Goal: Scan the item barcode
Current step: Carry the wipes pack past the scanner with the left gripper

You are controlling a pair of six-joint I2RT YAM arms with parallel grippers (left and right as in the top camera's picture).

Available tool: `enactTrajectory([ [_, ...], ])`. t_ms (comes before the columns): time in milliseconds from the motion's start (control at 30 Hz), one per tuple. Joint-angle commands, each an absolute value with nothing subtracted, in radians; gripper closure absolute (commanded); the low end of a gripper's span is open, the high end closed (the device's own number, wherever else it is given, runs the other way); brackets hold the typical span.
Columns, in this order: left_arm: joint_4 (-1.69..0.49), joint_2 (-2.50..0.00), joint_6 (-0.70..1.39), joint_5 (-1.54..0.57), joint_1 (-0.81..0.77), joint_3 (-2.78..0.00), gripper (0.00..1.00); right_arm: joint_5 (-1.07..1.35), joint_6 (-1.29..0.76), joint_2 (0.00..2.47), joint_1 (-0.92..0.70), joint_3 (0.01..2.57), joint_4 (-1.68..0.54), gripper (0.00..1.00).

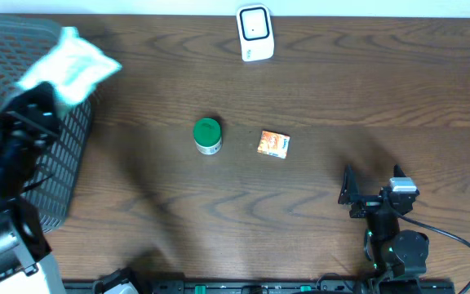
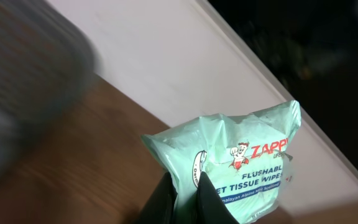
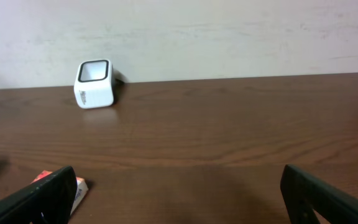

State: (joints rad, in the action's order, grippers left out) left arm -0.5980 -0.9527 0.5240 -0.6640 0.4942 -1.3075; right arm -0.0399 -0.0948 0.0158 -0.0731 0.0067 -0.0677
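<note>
Setting: a robot test bench staged as a shop checkout. Noted: brown wooden table [image 1: 317, 82] against a plain pale wall [image 3: 229, 31], white scanner [image 1: 255, 33], mesh basket [image 1: 70, 163], orange retail box [image 1: 273, 144].

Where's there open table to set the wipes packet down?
Bare wood lies between the scanner and the green jar, and everywhere right of the orange box ahead of the right claw. The left side is crowded by the mesh basket, with the left claw holding the wipes packet there.
</note>
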Motion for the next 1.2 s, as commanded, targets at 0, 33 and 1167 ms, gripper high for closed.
enactTrajectory([
  [0,-0.598,-0.971,0.528,-0.7,0.337,-1.319,0.93,-0.039,-0.089,0.013,-0.065,0.006,-0.072,0.01],
  [33,-0.597,-0.982,0.527,-0.699,0.282,-1.319,0.93,-0.039,-0.089,0.013,-0.065,0.006,-0.072,0.01],
  [1167,-0.319,-1.887,0.564,-0.41,-0.528,-1.319,0.93,-0.039,-0.089,0.013,-0.065,0.006,-0.072,0.01],
])
